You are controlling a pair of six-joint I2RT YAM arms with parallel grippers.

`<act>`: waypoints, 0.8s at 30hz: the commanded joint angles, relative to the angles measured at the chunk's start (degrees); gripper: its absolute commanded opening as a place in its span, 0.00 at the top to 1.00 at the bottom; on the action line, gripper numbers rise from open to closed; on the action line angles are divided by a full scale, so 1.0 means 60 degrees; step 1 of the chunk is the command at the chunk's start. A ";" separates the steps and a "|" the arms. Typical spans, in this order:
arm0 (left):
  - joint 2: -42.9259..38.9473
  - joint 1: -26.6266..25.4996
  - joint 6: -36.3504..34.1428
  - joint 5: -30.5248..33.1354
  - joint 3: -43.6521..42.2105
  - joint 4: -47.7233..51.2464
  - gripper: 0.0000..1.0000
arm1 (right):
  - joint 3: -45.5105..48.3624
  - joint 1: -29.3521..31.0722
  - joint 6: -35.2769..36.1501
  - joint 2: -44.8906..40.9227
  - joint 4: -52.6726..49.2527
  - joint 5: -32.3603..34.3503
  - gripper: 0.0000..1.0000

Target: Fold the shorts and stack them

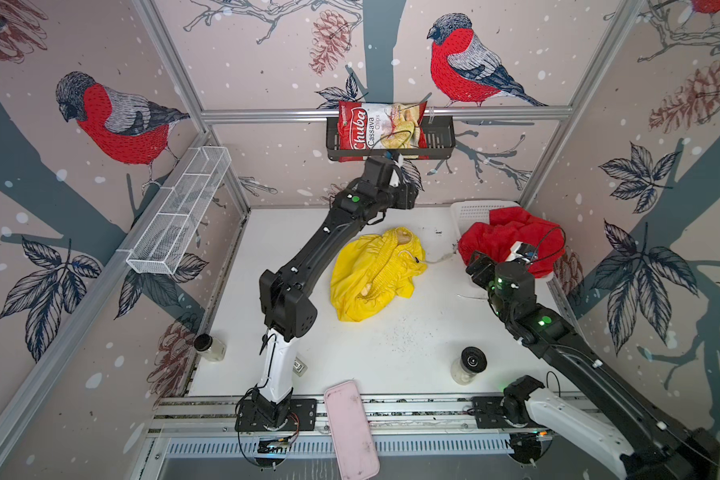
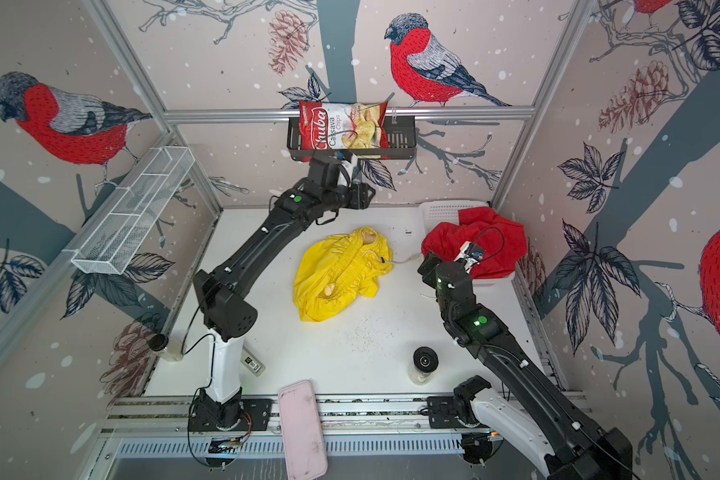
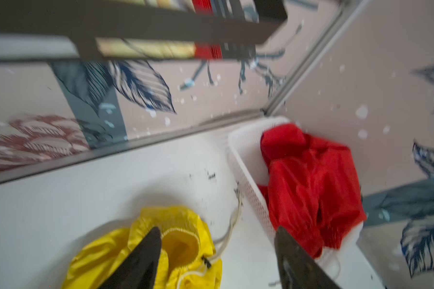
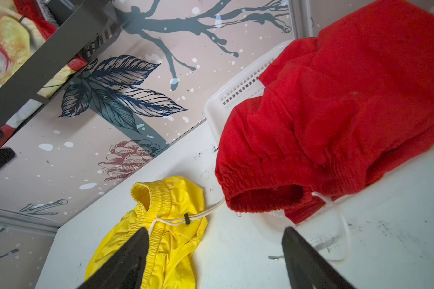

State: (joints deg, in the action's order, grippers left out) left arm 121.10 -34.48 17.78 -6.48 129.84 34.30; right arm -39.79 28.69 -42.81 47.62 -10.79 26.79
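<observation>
The yellow shorts (image 1: 373,276) (image 2: 335,278) lie crumpled mid-table, their white drawstring trailing right. The red shorts (image 1: 512,237) (image 2: 474,245) sit bunched in a white basket (image 1: 472,210) at the back right, spilling over its rim. My left gripper (image 3: 218,229) hovers high above the far end of the yellow shorts (image 3: 186,225), open and empty; it shows in a top view (image 1: 406,195) near the back wall. My right gripper (image 4: 217,229) stands open and empty over bare table between the yellow shorts (image 4: 166,225) and the red shorts (image 4: 336,112), just left of the basket (image 1: 476,264).
A black wall basket holding a chips bag (image 1: 379,126) hangs just above my left wrist. A white wire shelf (image 1: 179,212) is on the left wall. A dark-lidded jar (image 1: 468,363) stands front right, a small jar (image 1: 208,347) front left, a pink tray (image 1: 350,428) on the front rail.
</observation>
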 commanded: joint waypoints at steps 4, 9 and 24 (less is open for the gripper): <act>0.0670 0.0000 0.0134 -0.0352 -0.0769 0.1506 0.11 | 0.0333 -0.0376 -0.0341 -0.0098 -0.0201 -0.0927 0.15; 0.1424 -0.0038 0.0748 -0.0302 -0.0502 0.1345 0.12 | 0.0862 -0.0424 -0.0581 -0.0017 0.0322 -0.1342 0.15; 0.3769 -0.0043 0.0818 0.0711 0.0840 0.0420 0.30 | 0.1022 -0.0592 -0.0702 0.0308 0.0457 -0.1458 0.14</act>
State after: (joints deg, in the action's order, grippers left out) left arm 142.76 -34.96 23.11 -3.95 133.69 40.82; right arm -33.71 25.34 -46.57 48.71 -10.33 18.44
